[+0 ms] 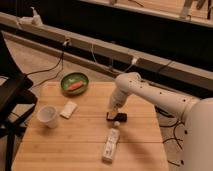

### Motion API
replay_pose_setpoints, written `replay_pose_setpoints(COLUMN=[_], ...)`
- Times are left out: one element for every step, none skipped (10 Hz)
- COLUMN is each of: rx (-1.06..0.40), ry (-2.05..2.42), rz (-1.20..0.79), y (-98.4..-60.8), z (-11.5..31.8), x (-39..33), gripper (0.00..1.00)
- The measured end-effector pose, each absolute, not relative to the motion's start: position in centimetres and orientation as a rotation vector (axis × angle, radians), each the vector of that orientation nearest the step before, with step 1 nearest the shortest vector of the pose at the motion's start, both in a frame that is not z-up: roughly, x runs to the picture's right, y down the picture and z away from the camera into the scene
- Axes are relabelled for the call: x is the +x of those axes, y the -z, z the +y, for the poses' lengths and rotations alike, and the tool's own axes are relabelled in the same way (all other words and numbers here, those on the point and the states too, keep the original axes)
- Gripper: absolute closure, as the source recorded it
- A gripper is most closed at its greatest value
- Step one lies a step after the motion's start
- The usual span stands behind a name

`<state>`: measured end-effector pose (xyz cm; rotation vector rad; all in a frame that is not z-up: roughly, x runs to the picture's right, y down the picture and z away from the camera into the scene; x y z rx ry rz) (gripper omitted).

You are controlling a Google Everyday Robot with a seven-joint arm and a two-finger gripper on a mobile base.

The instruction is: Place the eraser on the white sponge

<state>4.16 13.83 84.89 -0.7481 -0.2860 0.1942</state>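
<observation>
The eraser (116, 116), a small flat black block, lies on the wooden table (85, 145) right of its middle. My gripper (113, 109) hangs at the end of the white arm, straight over the eraser's left part and touching or nearly touching it. The white sponge (69, 109), a pale cream pad, lies on the table to the left, well apart from the eraser, between the cup and the green bowl.
A white paper cup (48, 116) stands at the table's left. A green bowl (75, 83) with an orange item sits at the back left. A white plastic bottle (111, 143) lies just in front of the eraser. A black chair (10, 100) stands left of the table.
</observation>
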Motion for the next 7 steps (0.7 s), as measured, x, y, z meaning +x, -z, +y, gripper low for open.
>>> replay_pose_setpoints(rx=[-0.748,-0.747,-0.752,-0.763,-0.773,-0.783,-0.797], ry=[-0.200,-0.204,-0.211,-0.229,-0.236,-0.234,-0.236], rz=[-0.283,-0.284,-0.285,-0.287,-0.287,-0.281,-0.268], y=[-85.0,-85.0,-85.2,-85.7,-86.2,-86.8,-87.7], z=[13.9,13.8,14.0,14.4,14.7,15.4,16.3], x=[4.2,4.2,4.2,4.4,4.5,4.5,4.1], gripper=[0.21,0.20,0.20,0.20,0.20,0.20,0.20])
